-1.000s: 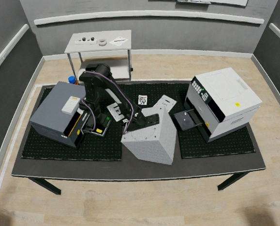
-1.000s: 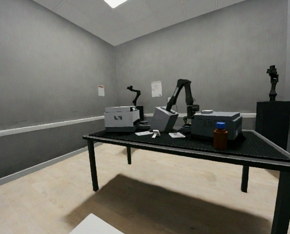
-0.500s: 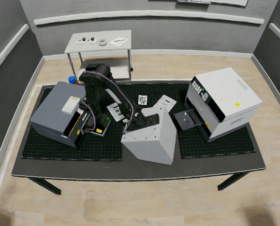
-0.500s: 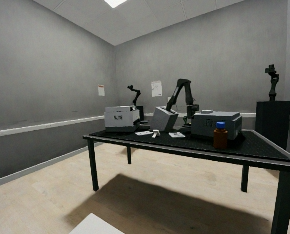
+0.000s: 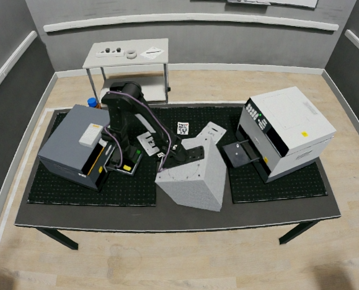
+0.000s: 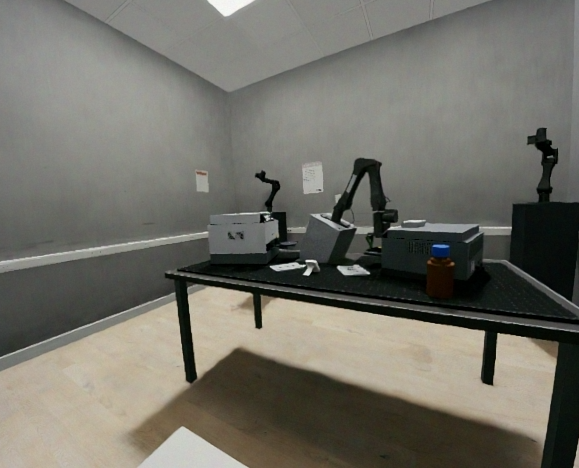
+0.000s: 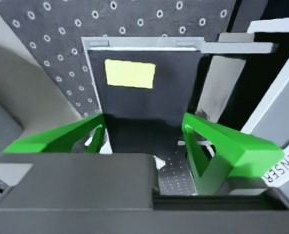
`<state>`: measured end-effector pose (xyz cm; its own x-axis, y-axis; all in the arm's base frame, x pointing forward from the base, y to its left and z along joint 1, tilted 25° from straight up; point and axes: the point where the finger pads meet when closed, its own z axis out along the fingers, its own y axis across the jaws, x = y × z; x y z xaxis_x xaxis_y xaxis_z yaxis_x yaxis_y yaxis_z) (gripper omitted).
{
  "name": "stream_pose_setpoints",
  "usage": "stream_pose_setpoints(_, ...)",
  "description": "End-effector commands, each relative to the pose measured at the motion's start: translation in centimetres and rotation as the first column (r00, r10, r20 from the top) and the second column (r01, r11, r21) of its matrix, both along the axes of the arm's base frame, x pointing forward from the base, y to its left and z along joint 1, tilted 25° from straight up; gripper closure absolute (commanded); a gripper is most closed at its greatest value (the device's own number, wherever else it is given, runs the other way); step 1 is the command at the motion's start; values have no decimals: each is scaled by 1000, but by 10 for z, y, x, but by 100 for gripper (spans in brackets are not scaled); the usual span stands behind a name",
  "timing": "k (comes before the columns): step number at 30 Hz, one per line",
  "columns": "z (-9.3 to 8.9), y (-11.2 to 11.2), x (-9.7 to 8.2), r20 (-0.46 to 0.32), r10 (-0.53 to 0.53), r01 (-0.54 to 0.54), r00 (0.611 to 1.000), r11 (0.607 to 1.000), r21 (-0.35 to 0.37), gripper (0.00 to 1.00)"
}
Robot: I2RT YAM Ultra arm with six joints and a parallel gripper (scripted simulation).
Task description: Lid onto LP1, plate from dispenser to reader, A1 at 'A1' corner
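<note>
The dark lid (image 7: 143,105) (image 5: 126,165) with a yellow label (image 7: 129,73) covers the plate on the dispenser's stage. My gripper (image 7: 143,116) comes down over it, and its green fingers press against the lid's two long sides, so it is shut on the lid. The lid sits level on the plate, which is hidden under it. The grey dispenser (image 5: 70,146) stands at the left, and its label shows at the right edge of the wrist view. The white reader (image 5: 285,131) stands at the right with its black stage (image 5: 237,155) pulled out and bare. The white LP1 position (image 5: 211,132) lies at the middle back.
The capped brown bottle (image 5: 92,102) stands behind the dispenser and is also in the exterior view (image 6: 439,271). A white N1 position (image 5: 147,144) lies beside the arm. The grey arm pedestal (image 5: 191,178) fills the middle front. A small white box (image 5: 90,134) sits on the dispenser.
</note>
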<state>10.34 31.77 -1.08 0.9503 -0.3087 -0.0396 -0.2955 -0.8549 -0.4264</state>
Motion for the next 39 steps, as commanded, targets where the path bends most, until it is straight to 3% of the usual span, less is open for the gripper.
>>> stream_pose_setpoints(1,4,-4,-6,-4,6,-6,1000,1000,0,15)
stream_pose_setpoints(26,13,-6,0,-6,3,-3,1000,1000,2,15)
stream_pose_setpoints(39,25,3,-1,5,15,-15,1000,999,29,15)
